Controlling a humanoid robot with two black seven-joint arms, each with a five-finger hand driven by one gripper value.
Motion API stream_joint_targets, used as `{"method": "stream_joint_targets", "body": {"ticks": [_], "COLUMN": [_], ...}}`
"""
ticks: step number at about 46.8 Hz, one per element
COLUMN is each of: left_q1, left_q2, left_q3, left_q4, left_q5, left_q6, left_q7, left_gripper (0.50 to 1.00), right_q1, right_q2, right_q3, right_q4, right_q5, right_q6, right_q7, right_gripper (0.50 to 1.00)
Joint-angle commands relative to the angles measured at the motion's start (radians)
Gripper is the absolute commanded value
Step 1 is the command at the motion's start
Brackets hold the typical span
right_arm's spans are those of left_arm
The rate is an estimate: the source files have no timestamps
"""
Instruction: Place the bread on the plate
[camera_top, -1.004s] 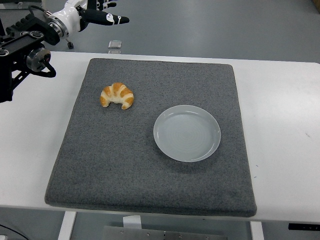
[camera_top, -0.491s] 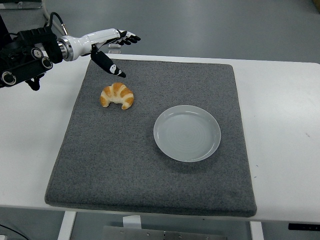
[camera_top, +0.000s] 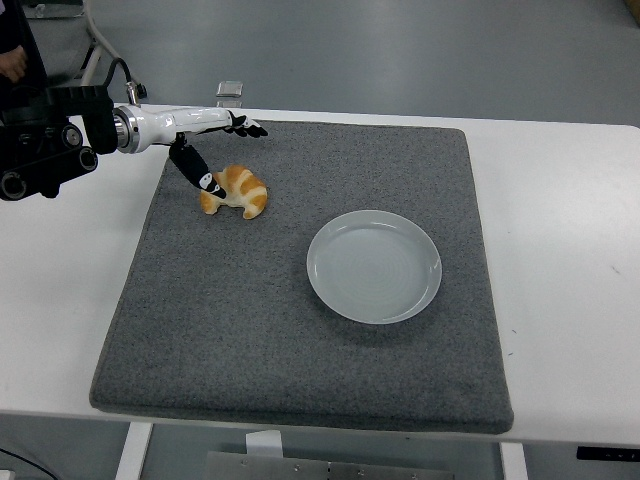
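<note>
Lying on grey mat (camera_top: 250, 330): croissant (camera_top: 238, 189), plate (camera_top: 373, 266) bare; left hand (camera_top: 200, 135) spread, thumb above croissant.

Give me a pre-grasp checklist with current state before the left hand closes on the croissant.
1. Left hand open: ok, fingers spread, holding nothing.
2. Hand at croissant: ok, thumb above its left end, other fingers extend behind it.
3. Fingers bracketing both sides: cannot tell from this view.
4. Croissant position: ok, lying on the gray mat, not yet lifted.
5. Plate ready: ok, nothing on it, right of the croissant.
6. Path to plate: ok, bare mat between them.
7. Right arm: not in view.
</note>
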Motion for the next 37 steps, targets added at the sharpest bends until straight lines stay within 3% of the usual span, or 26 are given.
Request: {"method": "stream_joint_targets", "body": {"ticks": [1, 27, 37], "left_q1": [0.005, 0.065, 0.092], "left_q2": [-0.008, -0.018, -0.067], "left_q3": [0.001, 0.002, 0.002], "left_q4": [0.000, 0.034, 0.077], "left_q5": [0.004, 0.005, 0.027], "left_q6": [0.028, 0.069, 0.103], "left_q7": [0.001, 0.006, 0.006], "left_gripper": [0.994, 0.994, 0.994], "right_q1": [0.000, 0.000, 0.000], "right_q2": [0.000, 0.000, 0.000], "right_q3": [0.000, 0.000, 0.000], "right_q4": [0.000, 0.001, 0.001], "right_q5": [0.000, 0.000, 0.000], "right_q6": [0.000, 0.000, 0.000], "right_q7": [0.000, 0.000, 0.000], "right_gripper": [0.932, 0.932, 0.930]}}
